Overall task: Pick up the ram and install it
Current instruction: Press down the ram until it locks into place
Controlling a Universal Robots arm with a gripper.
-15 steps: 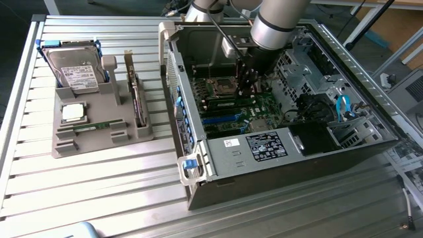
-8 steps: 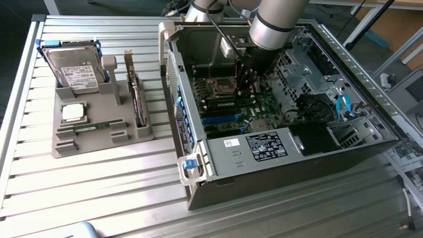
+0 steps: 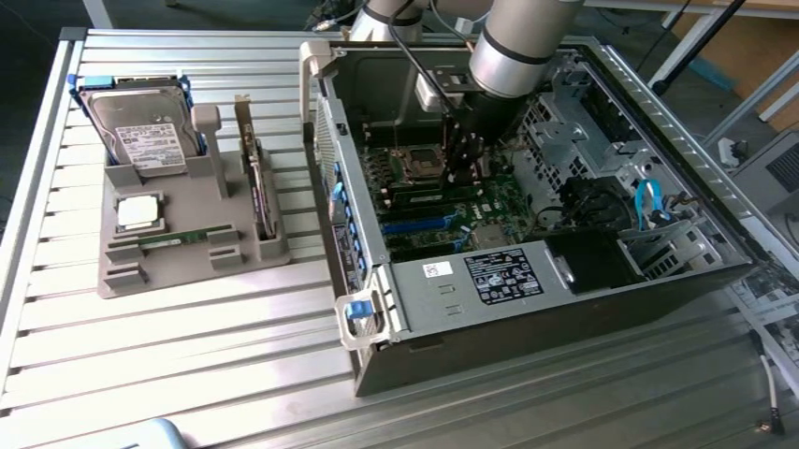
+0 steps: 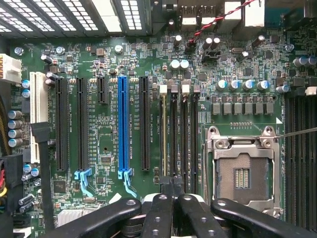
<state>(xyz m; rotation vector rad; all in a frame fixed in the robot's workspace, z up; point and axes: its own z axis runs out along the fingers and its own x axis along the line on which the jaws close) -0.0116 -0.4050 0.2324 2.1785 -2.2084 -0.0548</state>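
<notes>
Inside the computer case, the pincer is pressed together over the memory slots, well apart from the ram on the gray holder.

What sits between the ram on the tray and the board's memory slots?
The case wall stands between the ram and the slots; the case is open on top. The shut gripper hangs right over the slots.

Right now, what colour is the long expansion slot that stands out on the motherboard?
Blue, the expansion slot; clearest in the wrist view.
</notes>
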